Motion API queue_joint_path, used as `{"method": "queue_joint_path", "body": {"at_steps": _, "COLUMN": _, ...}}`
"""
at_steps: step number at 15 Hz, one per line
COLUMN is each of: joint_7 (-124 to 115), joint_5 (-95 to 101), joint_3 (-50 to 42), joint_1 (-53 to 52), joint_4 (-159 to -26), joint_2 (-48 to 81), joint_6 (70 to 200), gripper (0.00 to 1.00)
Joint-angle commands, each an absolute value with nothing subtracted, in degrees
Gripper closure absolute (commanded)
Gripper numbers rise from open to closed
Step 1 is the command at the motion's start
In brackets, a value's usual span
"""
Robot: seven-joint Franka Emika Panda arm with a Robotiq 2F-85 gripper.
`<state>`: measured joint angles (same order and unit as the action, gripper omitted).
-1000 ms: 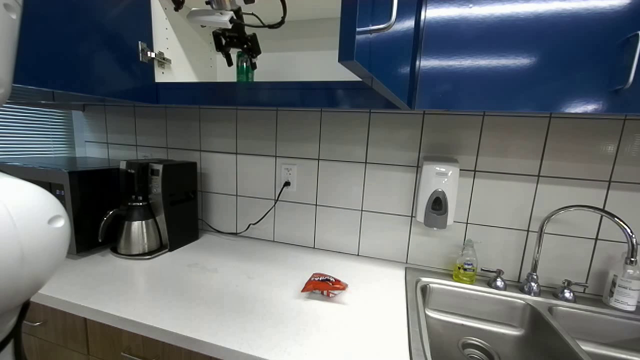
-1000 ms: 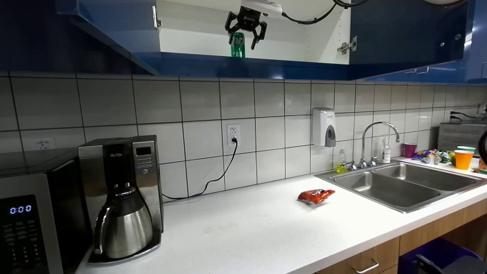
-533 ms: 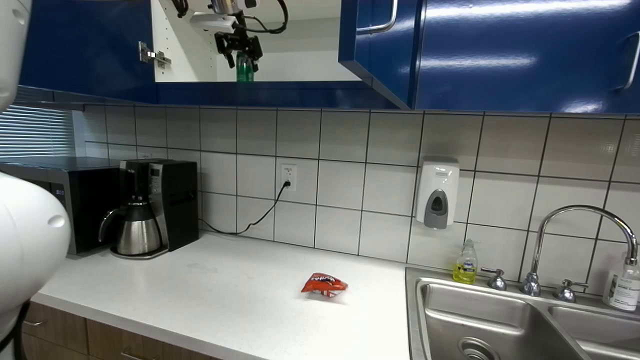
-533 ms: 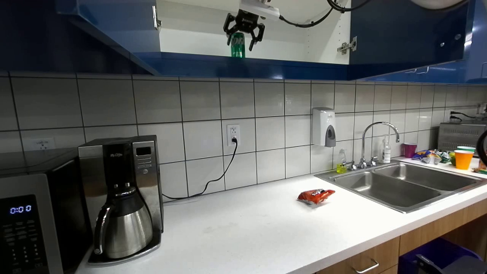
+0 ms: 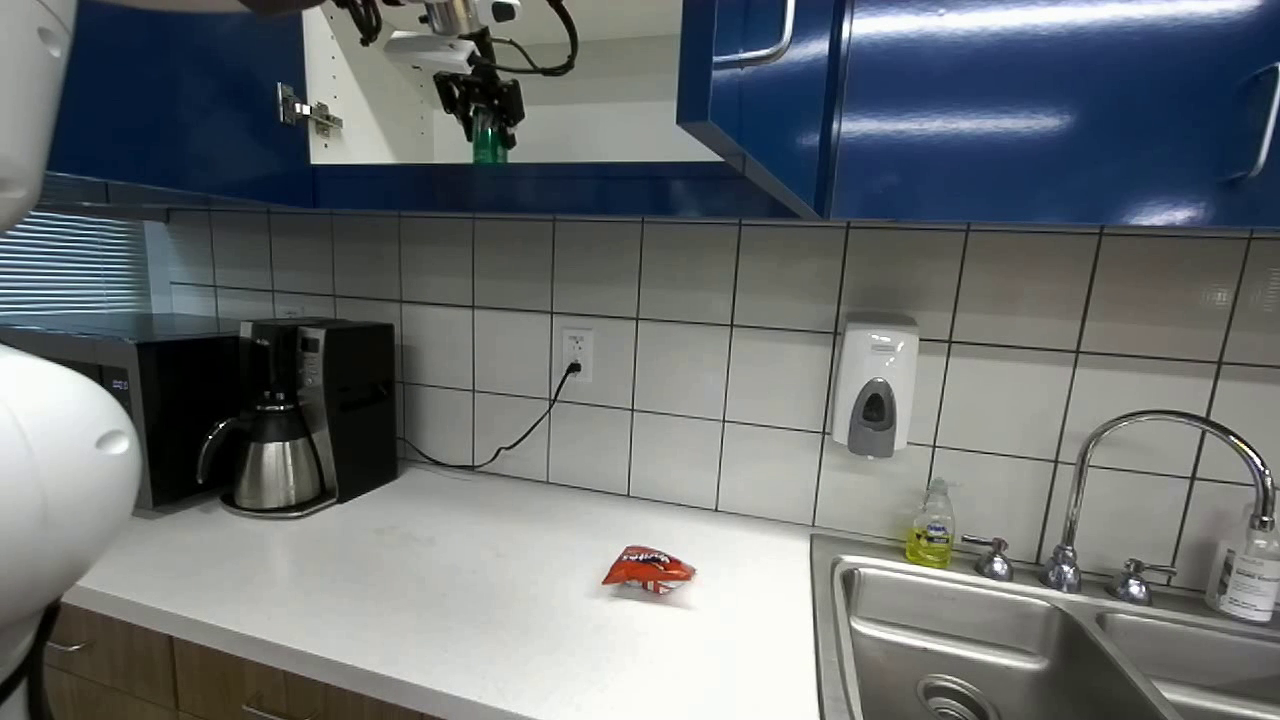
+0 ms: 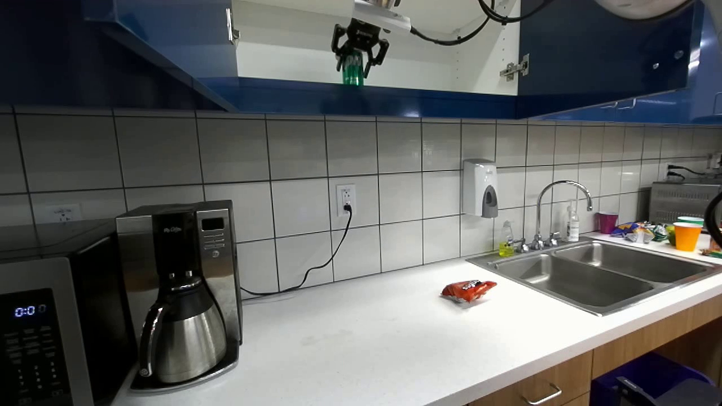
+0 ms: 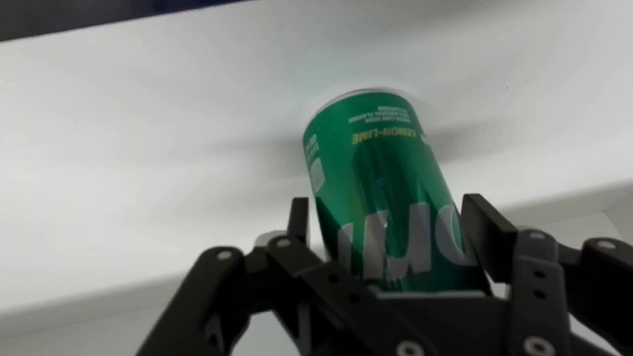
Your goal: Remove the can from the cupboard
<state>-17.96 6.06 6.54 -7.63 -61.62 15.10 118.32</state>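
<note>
Where its dark blue doors point(image 5: 180, 110) are swung open, the white interior of the cupboard point(image 5: 600, 130) is exposed in both exterior views. Beneath it, a tiled wall point(image 6: 399, 146) is met by a white tabletop point(image 5: 450, 600), into which a double steel sink point(image 6: 592, 282) is set. Well apart from the sink, a microwave point(image 6: 67, 316) is placed just beside a coffee maker point(image 6: 175, 242), in which a steel carafe point(image 6: 192, 338) is seated; what the carafe contains cannot be told. Near the sink, a white dispenser point(image 5: 876, 385) is fixed to the wall. Inside the cupboard the claw point(image 7: 388, 217) is pointed downward, its fingers point(image 7: 487, 232) spread. Yellow liquid point(image 5: 928, 550) is held in a clear bottle point(image 5: 932, 522) at the sink's back edge, and a red packet point(image 5: 650, 570) is laid on the tabletop near the sink. Between those fingers the green can point(image 7: 381, 173) is found, upright inside the cupboard; in the wrist view a gap is seen beside one finger, while contact with the other cannot be made out.
</note>
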Motion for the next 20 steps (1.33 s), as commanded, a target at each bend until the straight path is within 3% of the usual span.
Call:
{"method": "queue_joint_path", "body": {"at_steps": 1, "joint_7": -19.71, "joint_5": 7.38, "joint_3": 6.3, "joint_1": -8.36, "joint_4": -59.78, "joint_2": 16.52, "joint_6": 119.55, "gripper": 0.51}}
{"method": "queue_joint_path", "body": {"at_steps": 3, "joint_7": -19.68, "joint_5": 7.35, "joint_3": 6.3, "joint_1": -8.38, "joint_4": -59.87, "joint_2": 16.7, "joint_6": 119.89, "gripper": 0.61}}
{"method": "queue_joint_path", "body": {"at_steps": 20, "joint_7": -19.44, "joint_5": 6.99, "joint_3": 6.24, "joint_1": -8.91, "joint_4": -61.79, "joint_2": 8.12, "joint_6": 116.02, "gripper": 0.61}}
